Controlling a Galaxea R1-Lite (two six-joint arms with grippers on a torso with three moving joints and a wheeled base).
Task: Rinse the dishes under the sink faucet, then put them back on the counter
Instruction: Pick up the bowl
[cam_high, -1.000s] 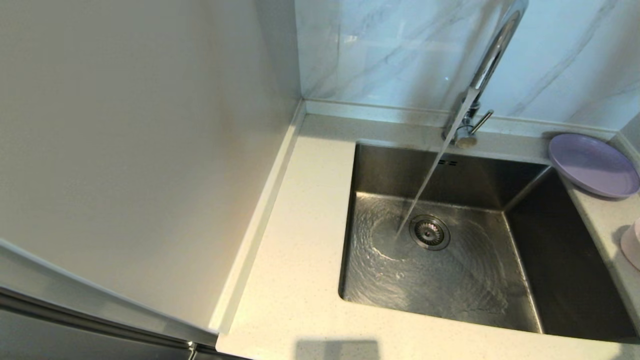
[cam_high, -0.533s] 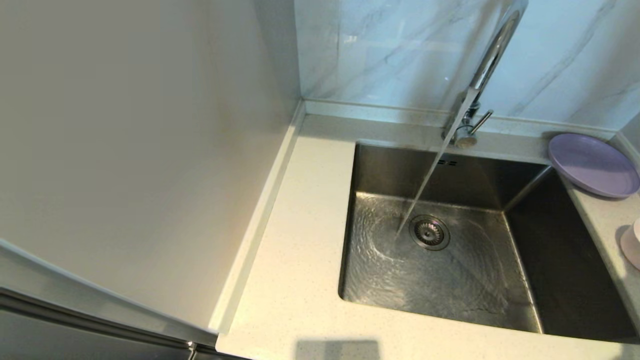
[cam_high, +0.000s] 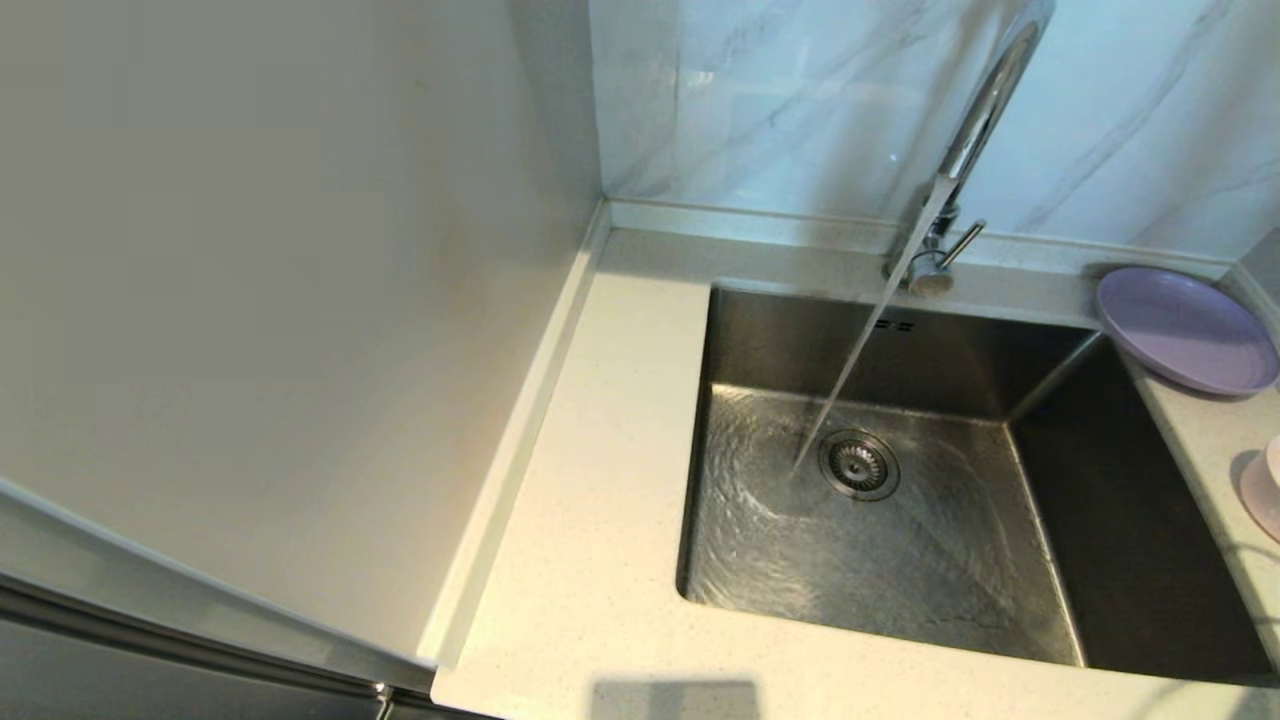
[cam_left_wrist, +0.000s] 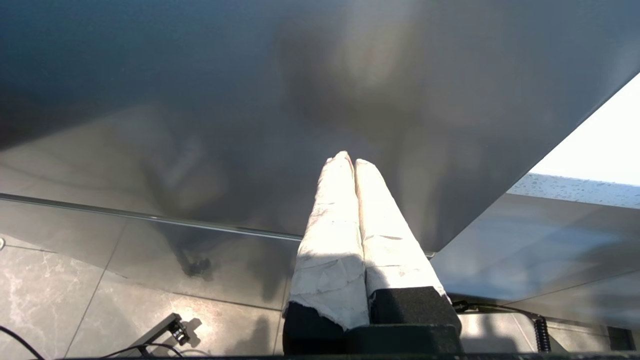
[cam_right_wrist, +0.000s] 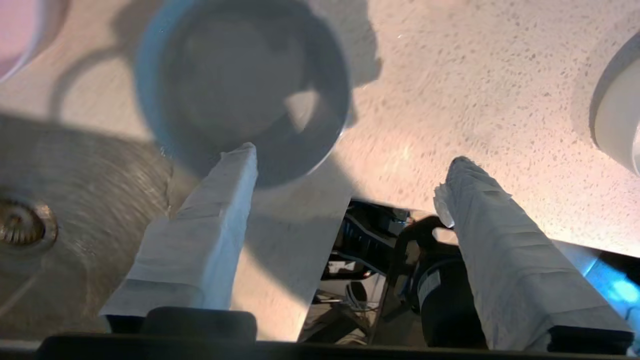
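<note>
dishes sat on the counter (cam_high: 600, 560) along the sink's (cam_high: 1140, 560) right edge: pink bowl (cam_high: 1262, 490) nearer, lavender plate (cam_high: 1185, 330) at the far corner. since a second ago nothing was lifted; faucet (cam_high: 975, 130) kept running. right gripper (cam_right_wrist: 350, 175) gaped over a blue bowl (cam_right_wrist: 240, 90); left gripper (cam_left_wrist: 350, 162) closed, parked.

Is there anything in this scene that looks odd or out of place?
The faucet is running into the sink with no dish under the stream. The lavender plate sits on the counter, overhanging the sink's corner. Nothing looks spilled or damaged.
</note>
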